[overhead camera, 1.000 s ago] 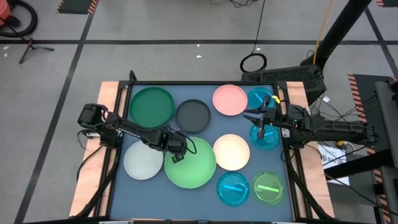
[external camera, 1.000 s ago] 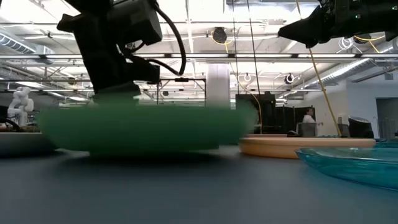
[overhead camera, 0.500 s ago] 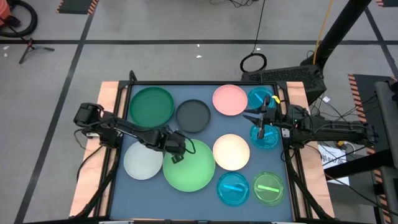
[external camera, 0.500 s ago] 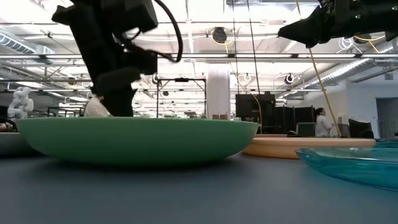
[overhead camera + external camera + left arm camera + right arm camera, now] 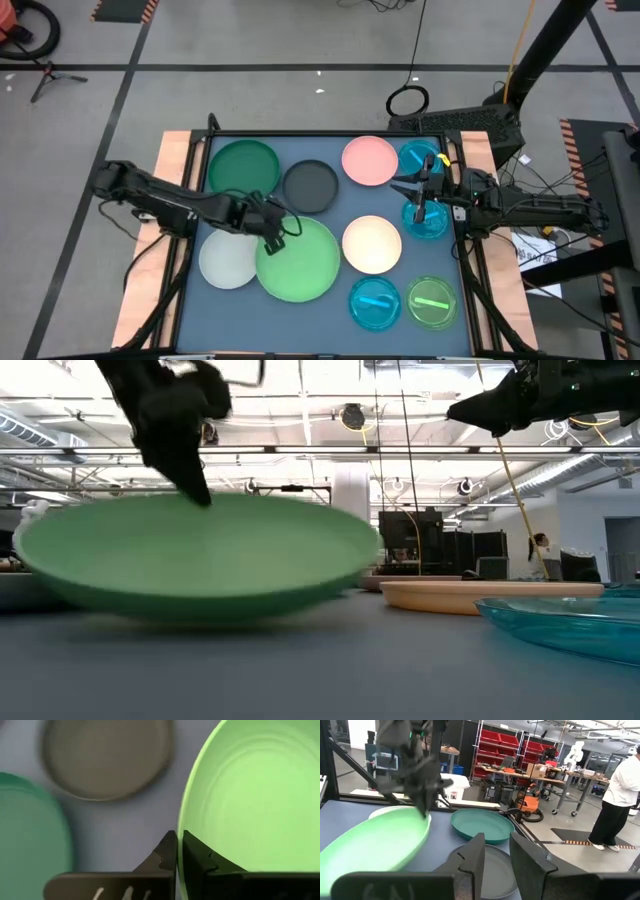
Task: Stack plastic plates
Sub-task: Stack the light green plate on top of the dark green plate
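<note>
My left gripper (image 5: 270,228) is shut on the large light green plate (image 5: 298,260), which stands tilted in the low view (image 5: 200,560). Flat on the table around it are a pale white plate (image 5: 228,258), a dark green plate (image 5: 243,170), a grey plate (image 5: 311,186), a pink plate (image 5: 370,160) and a cream plate (image 5: 372,244). My right gripper (image 5: 408,188) hovers open near the table's right edge, above two small blue plates (image 5: 428,220). My left gripper pinches the light green plate's rim (image 5: 181,832) on its far-left side, one finger (image 5: 167,851) outside the rim and one (image 5: 195,851) inside. The fingers come from above, slanting from the left. The held side is raised and the plate's near side rests on the table (image 5: 210,615).
A third small blue plate (image 5: 375,303) and a lime plate (image 5: 432,303) lie at the near right. The wooden table border (image 5: 175,150) runs along the left and right sides. A person in white (image 5: 620,805) stands in the room beyond the table.
My left gripper has shut on and lifted the light green plate's rim. The plate has tipped: its held far-left side has risen while its near side stays on the table, and it has slid slightly left.
</note>
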You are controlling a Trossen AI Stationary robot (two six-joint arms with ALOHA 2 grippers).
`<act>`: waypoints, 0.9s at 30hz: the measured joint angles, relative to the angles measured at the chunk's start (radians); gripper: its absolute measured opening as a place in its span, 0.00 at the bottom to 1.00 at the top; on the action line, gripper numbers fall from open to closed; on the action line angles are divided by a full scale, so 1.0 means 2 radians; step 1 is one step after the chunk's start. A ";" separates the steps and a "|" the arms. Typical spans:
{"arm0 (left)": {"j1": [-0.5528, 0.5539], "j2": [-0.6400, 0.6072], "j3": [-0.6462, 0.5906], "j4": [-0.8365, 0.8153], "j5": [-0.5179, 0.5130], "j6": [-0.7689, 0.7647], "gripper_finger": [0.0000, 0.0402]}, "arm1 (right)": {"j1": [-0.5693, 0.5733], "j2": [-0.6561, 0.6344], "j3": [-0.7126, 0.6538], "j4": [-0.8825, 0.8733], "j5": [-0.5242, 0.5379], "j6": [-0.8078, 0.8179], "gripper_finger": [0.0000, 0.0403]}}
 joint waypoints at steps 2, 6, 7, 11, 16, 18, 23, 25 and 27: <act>0.003 -0.032 0.010 -0.014 -0.034 -0.003 0.03 | 0.000 0.000 0.000 0.000 0.001 -0.002 0.21; 0.025 -0.087 0.039 -0.066 -0.096 -0.018 0.03 | 0.000 0.000 0.000 -0.005 0.034 -0.003 0.21; 0.033 -0.097 0.049 -0.079 -0.108 -0.027 0.03 | 0.000 0.000 0.000 -0.007 0.045 -0.003 0.21; 0.083 -0.129 0.094 -0.177 -0.172 -0.087 0.03 | 0.000 0.000 0.000 -0.017 0.071 -0.003 0.21; 0.174 -0.134 0.121 -0.310 -0.190 -0.134 0.03 | 0.000 0.000 0.000 -0.018 0.075 -0.003 0.21; 0.213 -0.133 0.117 -0.344 -0.187 -0.141 0.03 | 0.000 0.000 0.000 -0.019 0.075 -0.003 0.21; 0.290 -0.123 0.108 -0.364 -0.183 -0.123 0.03 | 0.000 0.000 0.000 -0.019 0.075 -0.002 0.21; 0.312 -0.120 0.108 -0.361 -0.183 -0.104 0.03 | 0.000 0.000 0.000 -0.019 0.075 -0.002 0.21; 0.330 -0.116 0.108 -0.358 -0.182 -0.089 0.03 | 0.000 0.000 0.000 -0.019 0.075 -0.002 0.21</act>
